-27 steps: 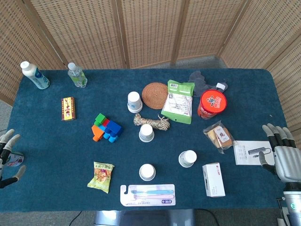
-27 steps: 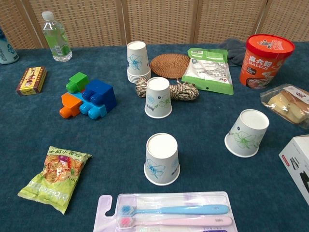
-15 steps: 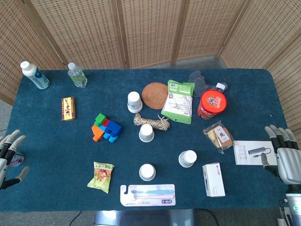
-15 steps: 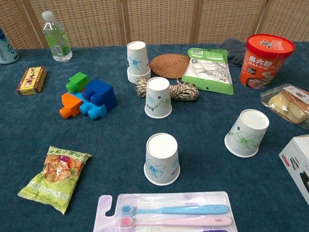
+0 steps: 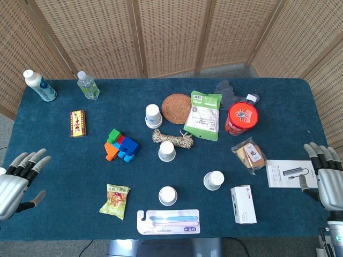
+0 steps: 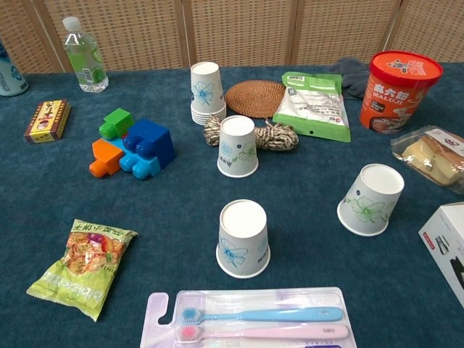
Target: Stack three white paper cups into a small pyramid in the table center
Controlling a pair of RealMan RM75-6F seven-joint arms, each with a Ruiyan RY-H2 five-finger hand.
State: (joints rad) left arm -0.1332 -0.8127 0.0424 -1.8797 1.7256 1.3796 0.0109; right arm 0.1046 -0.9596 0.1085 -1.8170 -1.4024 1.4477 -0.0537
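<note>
Three white paper cups stand upside down and apart on the blue table: one near the front [image 5: 168, 195] [image 6: 243, 238], one to the right [image 5: 214, 180] [image 6: 370, 199], one further back beside the rope [image 5: 166, 151] [image 6: 238, 146]. A short stack of cups [image 5: 153, 115] [image 6: 206, 92] stands behind them. My left hand [image 5: 16, 182] hovers at the table's left edge, fingers spread, holding nothing. My right hand [image 5: 327, 179] is at the right edge, fingers apart and empty. Neither hand shows in the chest view.
Toy blocks [image 5: 121, 145], a snack bag [image 5: 115, 201], a toothbrush pack [image 5: 168, 221], a rope coil [image 5: 172, 138], a woven coaster [image 5: 176, 106], a green pouch [image 5: 203, 114], a red noodle tub [image 5: 241, 118], a wrapped snack [image 5: 249, 154], a white box [image 5: 243, 204], a booklet [image 5: 287, 173], two bottles [image 5: 87, 85] and a small box [image 5: 77, 123] lie around.
My left hand has moved inward over the table's left edge. My right hand has stayed almost still. The cups have not moved.
</note>
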